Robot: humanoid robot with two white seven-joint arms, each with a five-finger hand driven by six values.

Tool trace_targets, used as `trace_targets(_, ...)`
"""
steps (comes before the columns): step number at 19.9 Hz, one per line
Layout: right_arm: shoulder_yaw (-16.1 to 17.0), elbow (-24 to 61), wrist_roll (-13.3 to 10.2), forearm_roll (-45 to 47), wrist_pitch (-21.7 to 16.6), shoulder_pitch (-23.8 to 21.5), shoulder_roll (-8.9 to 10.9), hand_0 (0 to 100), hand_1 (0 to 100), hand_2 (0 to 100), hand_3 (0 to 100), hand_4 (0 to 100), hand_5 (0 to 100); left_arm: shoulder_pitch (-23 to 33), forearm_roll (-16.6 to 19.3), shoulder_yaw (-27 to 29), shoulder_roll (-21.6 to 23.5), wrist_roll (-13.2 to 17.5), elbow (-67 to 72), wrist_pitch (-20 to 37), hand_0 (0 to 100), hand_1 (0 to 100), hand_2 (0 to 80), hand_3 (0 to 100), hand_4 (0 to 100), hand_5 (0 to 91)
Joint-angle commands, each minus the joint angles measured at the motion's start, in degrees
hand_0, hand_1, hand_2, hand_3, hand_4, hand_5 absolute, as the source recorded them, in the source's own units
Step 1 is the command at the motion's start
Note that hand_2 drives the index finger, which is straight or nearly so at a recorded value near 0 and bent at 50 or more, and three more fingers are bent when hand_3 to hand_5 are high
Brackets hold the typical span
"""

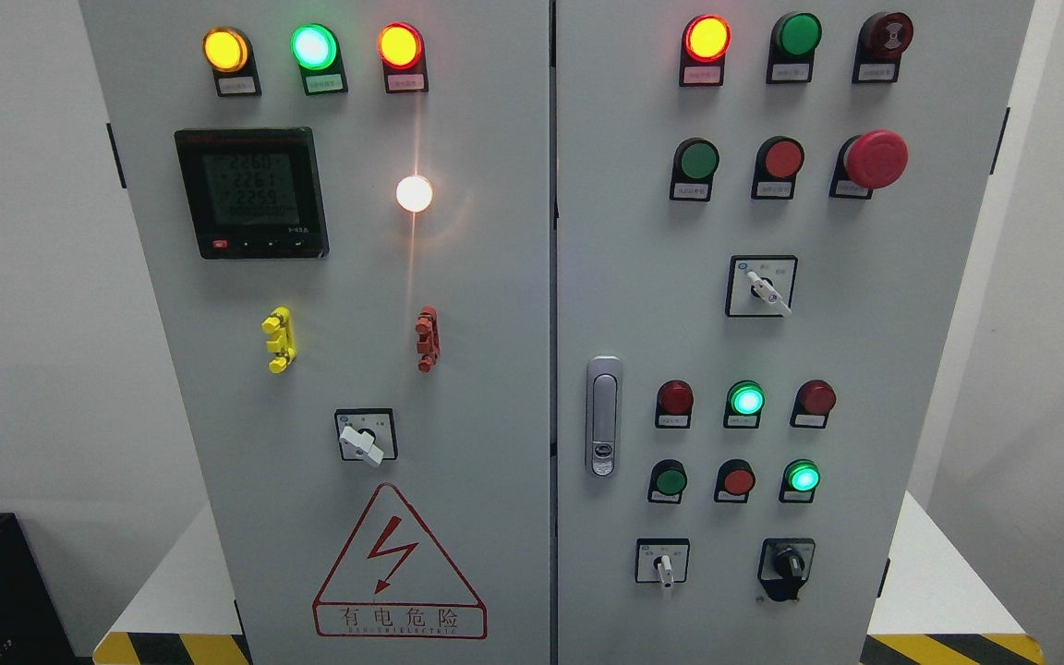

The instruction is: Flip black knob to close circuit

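Black knob (787, 563) sits low on the right cabinet door (911, 369); neither hand is visible.

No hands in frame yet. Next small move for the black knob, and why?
Probably bring one robot hand into view toward the black knob, low on the right door. Neither robot hand shows, so nothing touches the knob yet. It sits right of the white selector, so the right arm looks the shorter reach.

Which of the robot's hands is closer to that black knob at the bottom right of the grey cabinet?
Neither can be judged: no hand shows in the head view. The black rotary knob sits low on the grey metal cabinet's right door, untouched.
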State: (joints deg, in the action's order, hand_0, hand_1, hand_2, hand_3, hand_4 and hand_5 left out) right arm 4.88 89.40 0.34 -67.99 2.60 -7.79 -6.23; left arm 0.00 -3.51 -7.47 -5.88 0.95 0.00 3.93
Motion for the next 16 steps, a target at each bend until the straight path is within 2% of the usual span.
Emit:
trace_targets(1,1.0,8.3,1.2,-2.5,2.3,3.5,-0.54,0,0,93,100,92,97,1.2,0.0,0.0,0.0,0.0,-1.3,0.0,12,56,0.0,0,0,0.0)
trace_targets(5,-0.5,8.6,2.8,-2.5,5.5,6.9,-0.01,0,0,93,100,92,98,1.2,0.0,0.0,0.0,0.0,-1.3,0.0,12,56,0.0,0,0,0.0)
trace_targets(10,-1.1,8.5,3.1,-3.6,6.8,10.0,0.08,0,0,92,100,92,98,1.2,0.0,0.0,0.0,0.0,-1.3,0.0,12,56,0.0,0,0,0.0)
trace_targets(16,-1.1,7.9,5.9,-3.7,9.3,13.1,0.16,0,0,92,100,92,98,1.2,0.0,0.0,0.0,0.0,-1.3,0.0,12,56,0.0,0,0,0.0)
